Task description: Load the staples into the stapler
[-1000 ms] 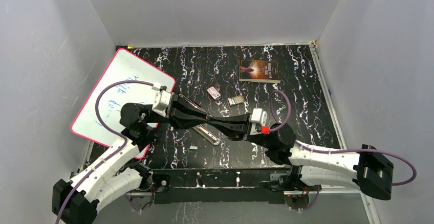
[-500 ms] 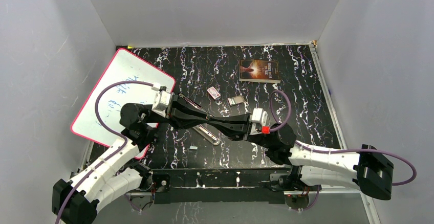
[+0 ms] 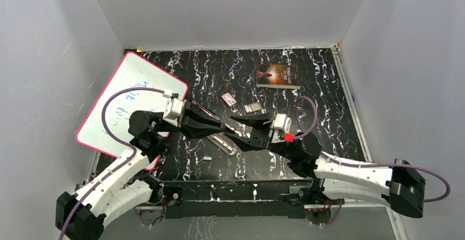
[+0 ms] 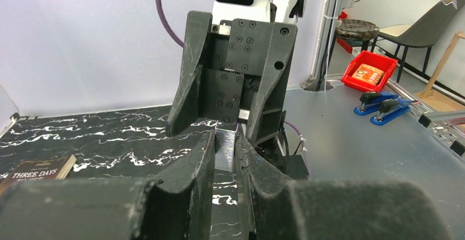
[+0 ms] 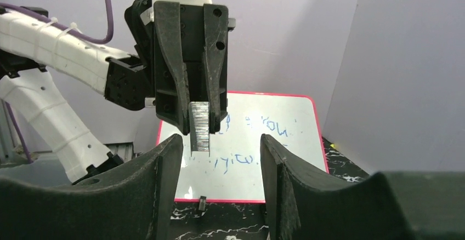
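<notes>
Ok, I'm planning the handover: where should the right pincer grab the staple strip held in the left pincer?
Likely the free end of the staple strip, which protrudes beyond the left pincer. Come head-on from opposite: the open right pincer faces it, strip between its fingers.

Left gripper pinched on staples, right gripper spread wide opposite.

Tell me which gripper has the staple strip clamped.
The left gripper: it is shut on the staple strip, while the right gripper stands open, spread wide to either side and not touching it.
</notes>
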{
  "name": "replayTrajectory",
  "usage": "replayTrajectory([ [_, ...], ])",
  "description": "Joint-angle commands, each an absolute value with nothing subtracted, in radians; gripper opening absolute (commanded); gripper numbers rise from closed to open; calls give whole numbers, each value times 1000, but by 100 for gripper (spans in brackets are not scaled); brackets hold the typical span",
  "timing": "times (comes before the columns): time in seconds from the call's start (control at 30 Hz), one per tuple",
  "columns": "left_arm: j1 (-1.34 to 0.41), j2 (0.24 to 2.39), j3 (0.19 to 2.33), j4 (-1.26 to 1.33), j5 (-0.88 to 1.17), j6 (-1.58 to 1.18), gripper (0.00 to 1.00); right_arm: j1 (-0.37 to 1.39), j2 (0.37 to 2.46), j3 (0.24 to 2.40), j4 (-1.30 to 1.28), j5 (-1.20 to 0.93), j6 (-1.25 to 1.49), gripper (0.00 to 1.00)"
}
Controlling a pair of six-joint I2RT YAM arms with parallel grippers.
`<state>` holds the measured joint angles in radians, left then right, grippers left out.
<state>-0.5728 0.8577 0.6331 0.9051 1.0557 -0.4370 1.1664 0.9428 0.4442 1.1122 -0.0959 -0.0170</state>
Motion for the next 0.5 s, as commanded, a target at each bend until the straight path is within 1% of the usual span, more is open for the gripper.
replayTrajectory([
  [0.0, -579, 843, 674, 919, 1065, -379, 0, 1164, 854, 450, 1031, -21, -63, 62],
  [0.13, -579, 823, 685, 819, 1002, -312, 0, 1164, 793, 442, 877, 128, -95, 62],
  [0.27, -579, 812, 729, 670, 967, -219, 0, 1163, 783, 445, 778, 276, -108, 62],
  [0.37, -579, 811, 764, 557, 954, -147, 0, 1164, 824, 486, 673, 369, -106, 62],
  [0.47, -579, 816, 793, 442, 930, -83, 0, 1158, 917, 567, 529, 458, -92, 64],
])
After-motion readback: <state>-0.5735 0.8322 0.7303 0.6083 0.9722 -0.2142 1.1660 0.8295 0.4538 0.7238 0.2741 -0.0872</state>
